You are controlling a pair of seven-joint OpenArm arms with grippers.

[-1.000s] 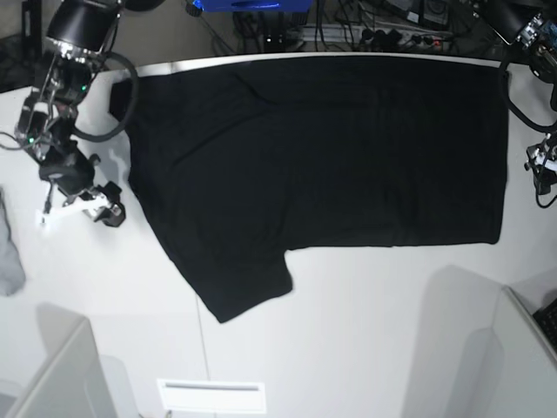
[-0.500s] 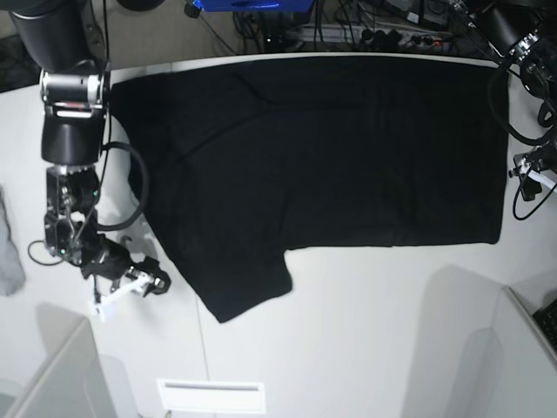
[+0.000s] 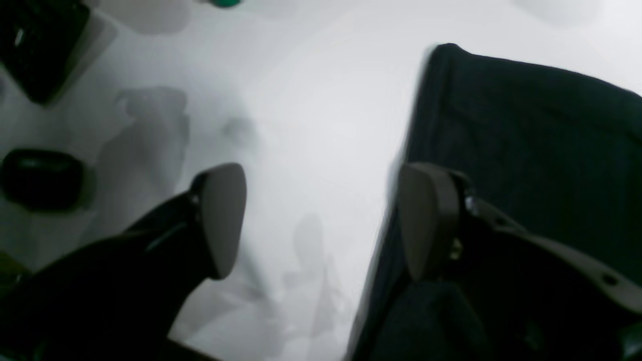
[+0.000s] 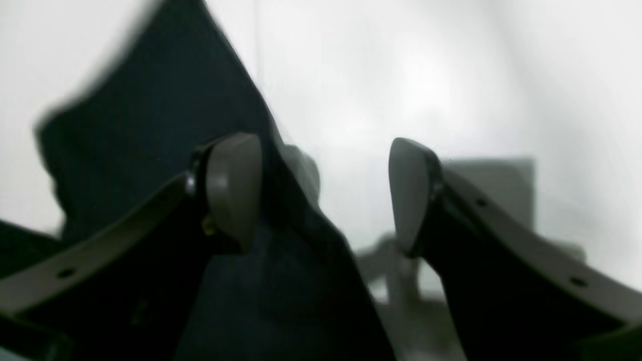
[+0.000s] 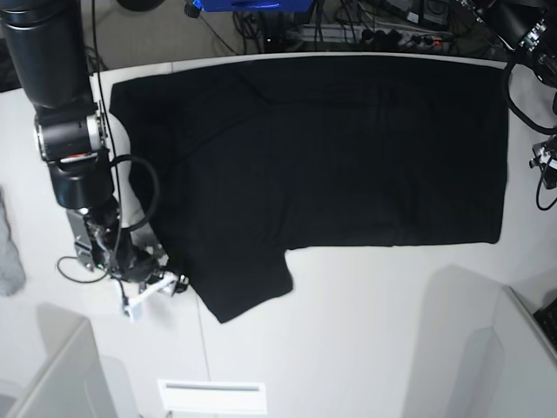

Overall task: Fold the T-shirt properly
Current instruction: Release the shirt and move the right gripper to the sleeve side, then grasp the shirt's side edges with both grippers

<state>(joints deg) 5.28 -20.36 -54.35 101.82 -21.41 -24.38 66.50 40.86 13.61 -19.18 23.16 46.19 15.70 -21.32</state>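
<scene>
Across the white bench [image 5: 365, 331] lies the T-shirt [image 5: 331, 157], flat, plain black side up, long axis left-right in base view. Right tool [image 5: 155, 280] sits just beside the lower sleeve [image 5: 248, 296], cloth edge running between its wide-open fingers [image 4: 235, 185], nothing gripped. Left tool [image 3: 321, 220] is also open and empty, straddling the hem edge. Right arm looks nearer the sleeve.
</scene>
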